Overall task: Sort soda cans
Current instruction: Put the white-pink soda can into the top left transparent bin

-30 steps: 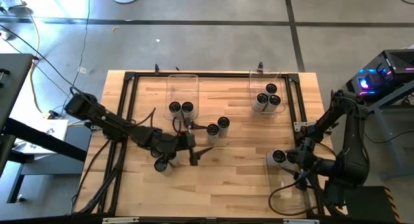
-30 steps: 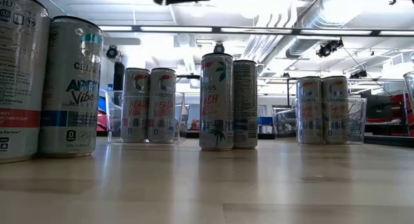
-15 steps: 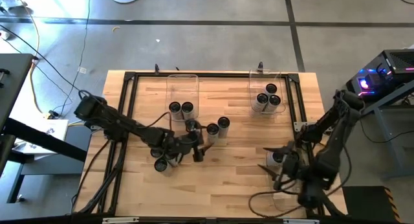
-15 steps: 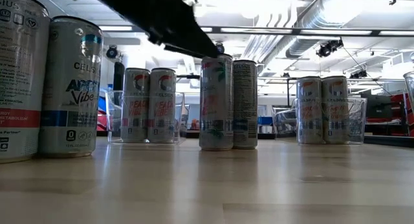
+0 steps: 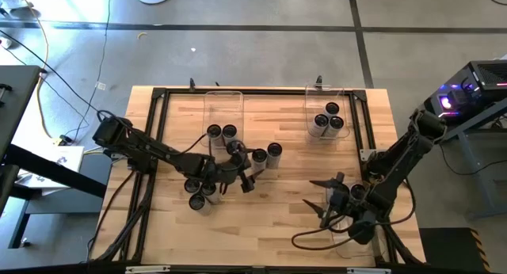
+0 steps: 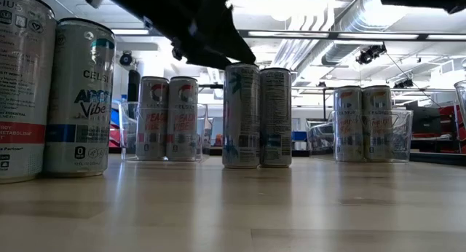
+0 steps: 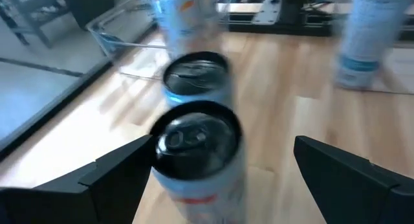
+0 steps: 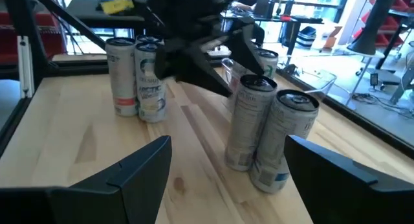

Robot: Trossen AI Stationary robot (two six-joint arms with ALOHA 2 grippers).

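Reaching for 1 of 2 loose soda cans (image 5: 265, 155) mid-table.
Left gripper (image 5: 242, 165) spread wide, empty, beside the pair; right gripper (image 5: 329, 201) also open, empty; next: straddle, close.

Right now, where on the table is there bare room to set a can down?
Bare wood lies between the two far bins and, and along the near edge between the left cans and the right gripper. It is crowded around the left gripper and the centre pair.

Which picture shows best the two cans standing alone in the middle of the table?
The low view: the middle pair of cans stands side-on and sharp. The high view shows only their tops, the right wrist view sees them slanted, and the left wrist view blurs them.
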